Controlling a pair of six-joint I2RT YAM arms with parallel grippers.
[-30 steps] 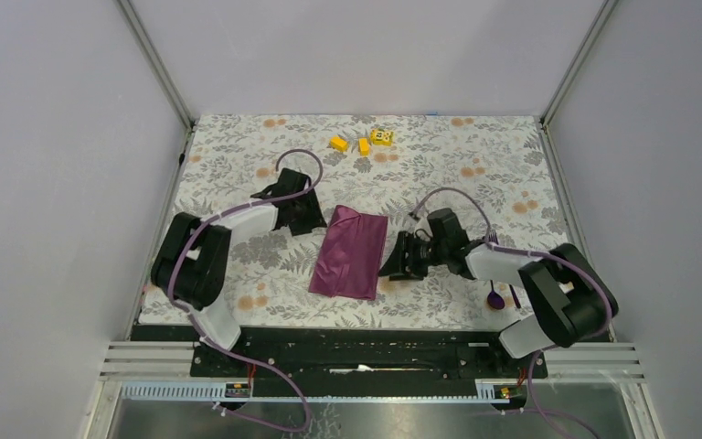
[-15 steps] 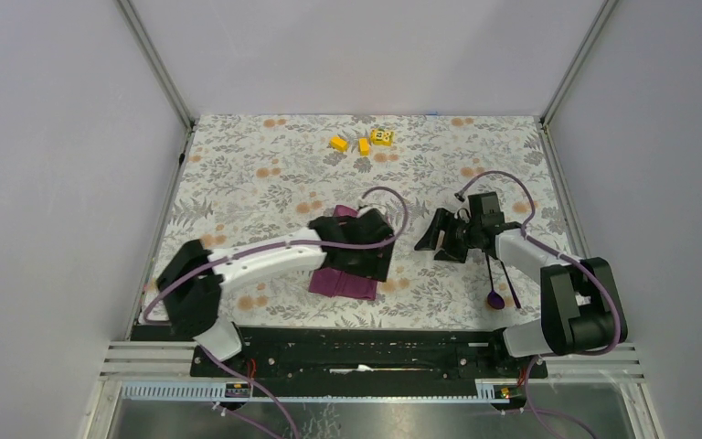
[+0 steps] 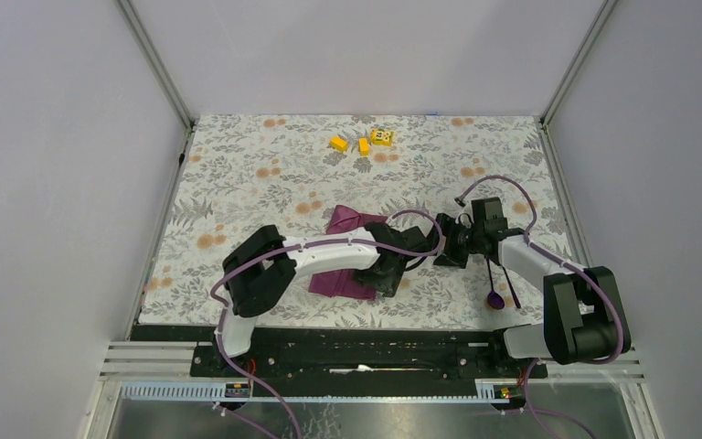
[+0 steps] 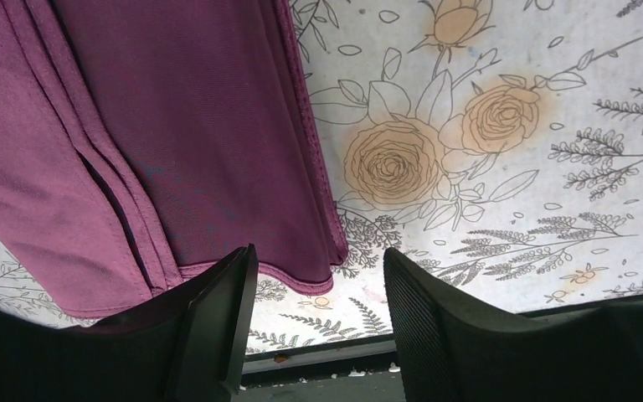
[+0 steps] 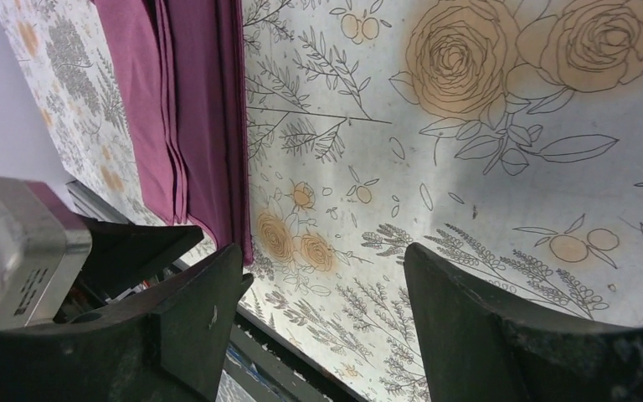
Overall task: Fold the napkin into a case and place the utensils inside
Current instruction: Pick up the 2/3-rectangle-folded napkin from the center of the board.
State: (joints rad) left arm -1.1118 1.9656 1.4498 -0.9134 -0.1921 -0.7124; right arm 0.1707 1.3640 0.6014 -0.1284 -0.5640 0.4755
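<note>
Left gripper: wide open, with nothing between its fingers. It reaches across the desk and sits over the near end of the napkin.
Right gripper: also wide open and empty. It points toward the left gripper, and the two are close but apart.
Napkin: plum-purple cloth folded into a long band, with several layered edges showing along one side. In the left wrist view its hemmed corner lies just ahead of the gap between the fingers. Most of the cloth spreads ahead and toward the left finger. Whether that finger touches the cloth cannot be told.
Napkin from the right gripper: the napkin lies ahead and off toward the left finger, well clear of the fingertips. Bare floral cloth fills the space straight ahead.
Napkin from above: the napkin shows on both sides of the left arm, which hides its middle.
Utensils: dark purple, lying flat behind the right gripper, beside that arm's forearm and toward its base. The spoon's oval bowl shows clearly, but the piece beside it is too thin to make out.
Tablecloth: grey leaves and orange roses, covering the desk.
Yellow blocks: a small group far beyond both grippers, near the back edge.
</note>
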